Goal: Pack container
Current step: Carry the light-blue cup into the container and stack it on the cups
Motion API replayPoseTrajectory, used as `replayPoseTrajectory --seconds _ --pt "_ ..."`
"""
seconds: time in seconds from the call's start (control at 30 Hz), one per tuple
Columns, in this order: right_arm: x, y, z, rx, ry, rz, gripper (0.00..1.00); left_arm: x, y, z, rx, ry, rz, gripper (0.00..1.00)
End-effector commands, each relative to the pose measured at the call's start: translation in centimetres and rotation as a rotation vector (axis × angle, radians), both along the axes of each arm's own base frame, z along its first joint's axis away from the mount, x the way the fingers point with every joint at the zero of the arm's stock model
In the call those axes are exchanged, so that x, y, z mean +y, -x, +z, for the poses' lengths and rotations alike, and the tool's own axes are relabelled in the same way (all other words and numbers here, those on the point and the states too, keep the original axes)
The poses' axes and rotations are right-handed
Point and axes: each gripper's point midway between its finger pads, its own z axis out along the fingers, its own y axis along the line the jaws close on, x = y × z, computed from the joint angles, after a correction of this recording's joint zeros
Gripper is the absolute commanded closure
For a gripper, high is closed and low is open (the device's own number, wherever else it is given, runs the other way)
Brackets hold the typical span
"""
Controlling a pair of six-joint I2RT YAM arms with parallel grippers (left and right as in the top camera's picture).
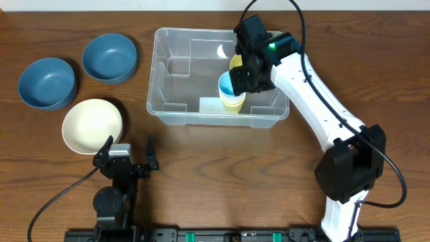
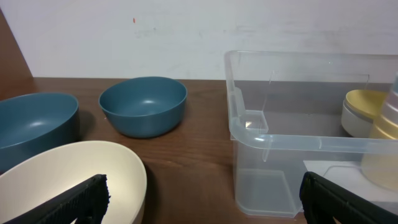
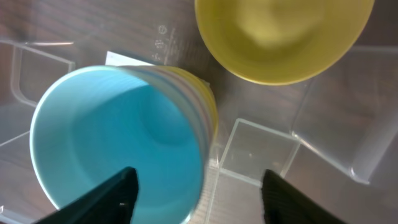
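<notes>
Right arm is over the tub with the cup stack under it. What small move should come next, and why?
Probably close the right gripper on the cup wall. Its fingers stand apart, one inside the top blue cup and one outside. The cup stack sits upright in the container beside the yellow bowl, so a sideways move could tip it.

- Container: large clear, colourless rectangular tub with rounded corners, thick rim and moulded ridges inside.
- Pose: upright, open at the top, flat on the wooden table ahead of me.
- Contents: cup stack and yellow bowl, side by side, at my right.
</notes>
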Motion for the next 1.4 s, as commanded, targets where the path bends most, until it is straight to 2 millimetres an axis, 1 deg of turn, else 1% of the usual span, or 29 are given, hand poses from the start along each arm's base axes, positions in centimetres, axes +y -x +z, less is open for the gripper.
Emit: replayPoseTrajectory --seconds 0.0,0.1,0.17,0.3,0.47,0.6,0.67,0.77,0.83,1.0,1.03,1.2,1.37 --pt "0.3 0.0 0.1 -0.006 0.001 0.004 0.32 0.1 0.1 -1.6 0.049 -0.012 0.001 0.02" --pt "0.3 0.0 0.1 -0.006 0.001 0.004 0.34 0.1 0.1 -1.6 0.049 -0.012 0.001 0.02" --pt "0.3 0.0 0.1 -0.006 0.001 0.004 0.37 0.1 0.1 -1.6 0.049 -0.012 0.001 0.02" --pt "0.2 -0.1 -0.6 0.006 0.014 0.001 0.39 0.1 0.1 -1.6 0.049 -0.013 0.001 0.02" --pt "0.2 -0.1 -3.0 0.056 0.038 -0.006 0.43 0.1 0.1 -1.6 0.049 -0.012 0.001 0.02" --pt "0.2 -0.1 -4.7 0.091 0.056 -0.010 0.51 0.1 0.1 -1.6 0.049 -0.012 0.001 0.02" --pt "0.2 -0.1 -5.0 0.096 0.059 -0.010 0.56 0.1 0.1 -1.6 0.049 -0.012 0.001 0.02" --pt "0.4 -0.5 -5.0 0.081 0.050 -0.013 0.60 0.1 0.1 -1.6 0.049 -0.013 0.001 0.02" --pt "0.6 -0.8 -4.9 0.068 0.043 -0.013 0.65 0.1 0.1 -1.6 0.049 -0.012 0.001 0.02" --pt "0.6 -0.9 -4.9 0.065 0.041 -0.018 0.91 0.1 0.1 -1.6 0.049 -0.013 0.001 0.02" --pt "0.5 -0.9 -4.9 0.068 0.042 -0.020 0.93 0.1 0.1 -1.6 0.049 -0.012 0.001 0.02" --pt "-0.6 -0.5 -5.0 0.096 0.058 -0.036 0.97 0.1 0.1 -1.6 0.049 -0.012 0.001 0.02" --pt "-2.6 -0.8 -4.7 0.101 0.108 -0.053 0.98 0.1 0.1 -1.6 0.049 -0.012 0.001 0.02"
